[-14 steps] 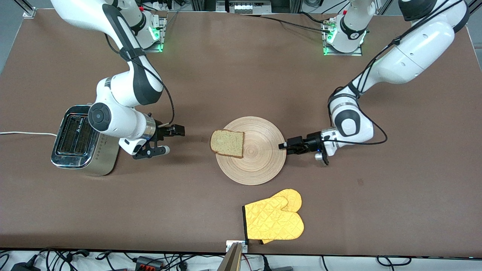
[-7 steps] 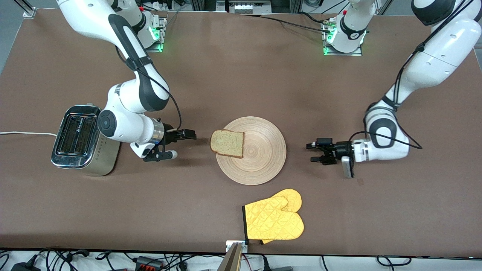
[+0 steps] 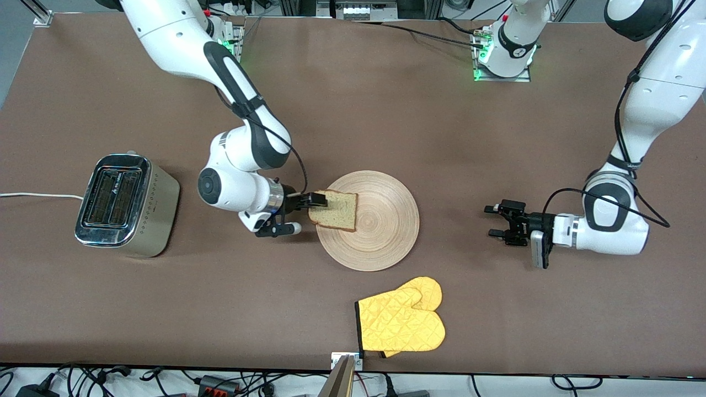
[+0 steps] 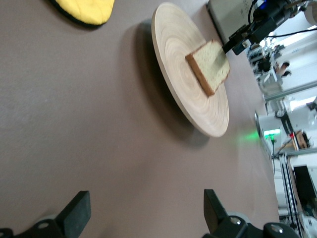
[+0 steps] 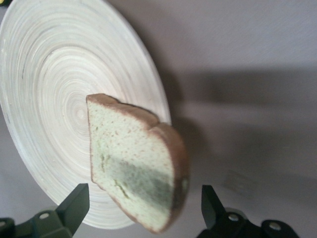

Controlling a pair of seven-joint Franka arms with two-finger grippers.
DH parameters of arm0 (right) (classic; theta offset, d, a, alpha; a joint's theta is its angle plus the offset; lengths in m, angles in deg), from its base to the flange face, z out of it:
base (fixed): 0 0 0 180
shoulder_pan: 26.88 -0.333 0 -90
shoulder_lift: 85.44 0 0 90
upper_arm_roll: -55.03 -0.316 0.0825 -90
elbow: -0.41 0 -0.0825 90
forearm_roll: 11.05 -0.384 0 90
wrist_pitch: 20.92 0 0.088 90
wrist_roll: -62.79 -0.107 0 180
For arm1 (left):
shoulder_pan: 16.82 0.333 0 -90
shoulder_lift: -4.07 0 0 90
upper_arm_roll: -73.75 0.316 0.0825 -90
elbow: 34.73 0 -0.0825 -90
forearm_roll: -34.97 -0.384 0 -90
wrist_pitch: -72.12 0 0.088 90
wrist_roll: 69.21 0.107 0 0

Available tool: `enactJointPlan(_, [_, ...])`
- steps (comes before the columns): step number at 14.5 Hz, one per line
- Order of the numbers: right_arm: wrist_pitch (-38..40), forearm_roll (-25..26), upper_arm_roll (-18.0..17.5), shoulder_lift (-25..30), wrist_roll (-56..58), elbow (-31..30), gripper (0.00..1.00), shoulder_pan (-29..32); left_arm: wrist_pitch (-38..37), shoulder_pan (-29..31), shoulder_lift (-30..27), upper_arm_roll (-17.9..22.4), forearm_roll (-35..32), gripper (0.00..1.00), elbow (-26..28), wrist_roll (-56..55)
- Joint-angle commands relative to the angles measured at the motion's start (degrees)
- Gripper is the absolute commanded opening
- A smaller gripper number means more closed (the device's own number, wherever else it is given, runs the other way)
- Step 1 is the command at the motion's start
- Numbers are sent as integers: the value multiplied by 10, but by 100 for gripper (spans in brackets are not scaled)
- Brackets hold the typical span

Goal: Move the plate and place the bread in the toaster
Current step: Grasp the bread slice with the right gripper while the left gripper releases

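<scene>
Right tool advanced, fingers apart above bread on plate; left tool retreated, fingers apart.

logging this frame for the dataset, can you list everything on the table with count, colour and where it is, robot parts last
plate: one, pale wood with ring grain, mid-table
bread: one slice, pale speckled with brown crust, on the plate's edge toward the right arm's end, overhanging the rim
toaster: one, chrome top and beige-silver sides, at the right arm's end of the table, both slots empty
white cord: one, running from the toaster to the table edge
oven mitt: one, yellow quilted, nearer the front camera than the plate
right gripper: black fingers open, above the bread's overhanging edge
left gripper: black fingers open, low over bare table toward the left arm's end, apart from the plate
</scene>
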Motion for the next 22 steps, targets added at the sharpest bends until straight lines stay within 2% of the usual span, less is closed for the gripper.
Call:
enactJointPlan(1, [-6, -31, 4, -21, 6, 16, 100, 3, -68, -10, -10, 8, -52, 100, -44, -69])
enactJointPlan(5, [-7, -28, 5, -22, 12, 31, 87, 4, -187, -9, -20, 7, -136, 100, -119, -176])
enactJointPlan(9, [-6, -21, 5, -22, 9, 34, 83, -2, -292, -14, -33, -2, -201, 100, -192, -289])
enactJointPlan(12, [-7, -19, 6, -29, 15, 34, 78, 0, -310, -17, -95, -3, -253, 100, -197, -343])
enactJointPlan(15, [-5, -20, 7, -31, 38, 34, 78, 5, -328, -33, -155, -3, -312, 100, -193, -394])
enactJointPlan(17, [-5, -20, 8, -31, 39, 34, 73, 5, -335, -51, -196, 1, -338, 100, -190, -443])
enactJointPlan(19, [-5, -20, 7, -32, 43, 34, 59, 4, -340, -66, -224, 6, -354, 100, -187, -497])
enactJointPlan(21, [-4, -20, 8, -34, 46, 33, 40, 4, -337, -82, -266, 12, -352, 100, -160, -551])
enactJointPlan(22, [-3, -20, 8, -34, 46, 34, 29, 5, -338, -103, -285, 40, -355, 100, -154, -566])
